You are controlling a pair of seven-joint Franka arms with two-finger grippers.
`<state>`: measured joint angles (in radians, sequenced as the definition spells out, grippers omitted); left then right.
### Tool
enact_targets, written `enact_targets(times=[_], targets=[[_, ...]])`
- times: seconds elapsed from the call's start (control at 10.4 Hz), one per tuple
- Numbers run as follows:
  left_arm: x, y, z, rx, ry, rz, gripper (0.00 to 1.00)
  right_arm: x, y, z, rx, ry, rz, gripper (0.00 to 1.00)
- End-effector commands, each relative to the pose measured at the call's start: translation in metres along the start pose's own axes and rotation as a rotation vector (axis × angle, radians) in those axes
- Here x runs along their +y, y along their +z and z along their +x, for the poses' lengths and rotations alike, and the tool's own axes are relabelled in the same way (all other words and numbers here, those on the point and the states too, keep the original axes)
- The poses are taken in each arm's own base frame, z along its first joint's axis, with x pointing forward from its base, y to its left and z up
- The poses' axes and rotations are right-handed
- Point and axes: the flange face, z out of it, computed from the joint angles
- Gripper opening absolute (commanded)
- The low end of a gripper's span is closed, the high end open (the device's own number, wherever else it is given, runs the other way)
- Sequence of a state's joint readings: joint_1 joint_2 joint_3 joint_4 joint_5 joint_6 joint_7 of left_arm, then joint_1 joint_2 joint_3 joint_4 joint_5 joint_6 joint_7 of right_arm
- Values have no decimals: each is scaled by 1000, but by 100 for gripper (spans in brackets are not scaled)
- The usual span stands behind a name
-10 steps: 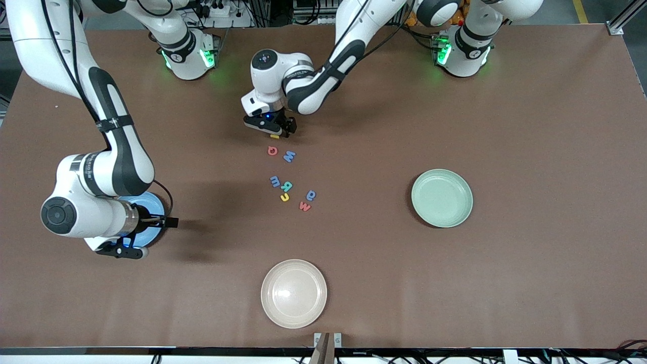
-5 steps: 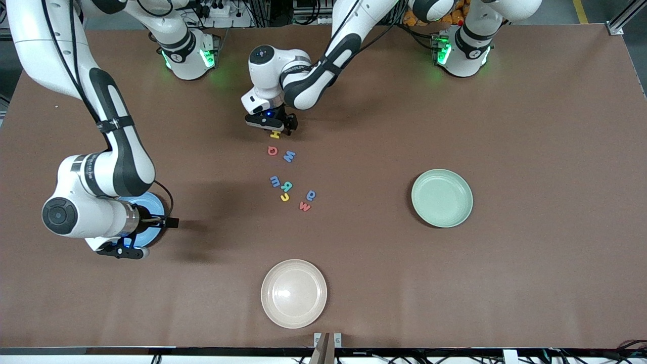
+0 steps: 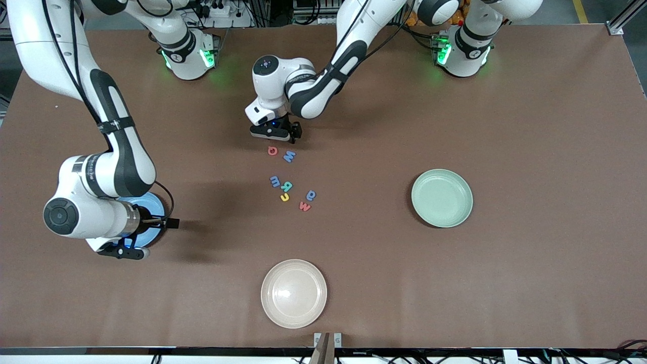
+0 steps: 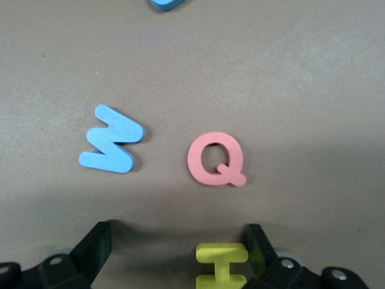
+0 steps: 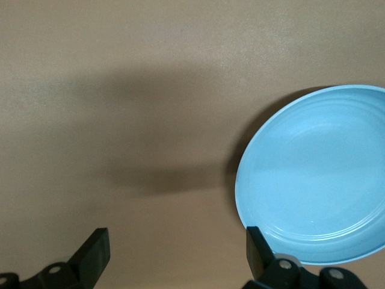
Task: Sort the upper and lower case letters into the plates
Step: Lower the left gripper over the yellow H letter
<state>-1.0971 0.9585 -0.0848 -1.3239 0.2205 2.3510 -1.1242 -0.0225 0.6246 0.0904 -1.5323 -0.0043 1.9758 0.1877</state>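
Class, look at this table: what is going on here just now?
The left gripper, fingers open, is down around a yellow letter H beside the red Q and blue W. The other letters lie loose nearer the camera. The right gripper waits open at the light blue plate. The pale green plate holds nothing.

Eight small flat letters mid-table: yellow H [image 4: 221, 265], red Q [image 3: 273, 150], blue W [image 3: 289, 156], then blue m [image 3: 275, 181], teal R [image 3: 287, 186], yellow c [image 3: 284, 197], blue a [image 3: 311, 194], red w [image 3: 305, 206]. Light blue plate [image 3: 154, 205] and pale green plate [image 3: 442, 197] both empty, at either end of the table.
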Motion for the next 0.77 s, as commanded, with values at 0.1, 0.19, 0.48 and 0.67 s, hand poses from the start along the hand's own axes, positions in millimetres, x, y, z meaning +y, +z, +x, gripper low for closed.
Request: enact_targets(times=[0.1, 0.19, 0.48, 0.67], targets=[[6, -8, -1, -12, -18, -9, 100, 2, 0, 1, 9, -1, -4, 100], [5, -6, -1, 3, 13, 2, 100, 2, 1, 1, 8, -3, -4, 100], [7, -12, -1, -3, 26, -6, 100, 2, 3, 2, 5, -2, -6, 100], [8, -13, -2, -5, 20, -9, 100, 2, 4, 2, 3, -1, -5, 100]])
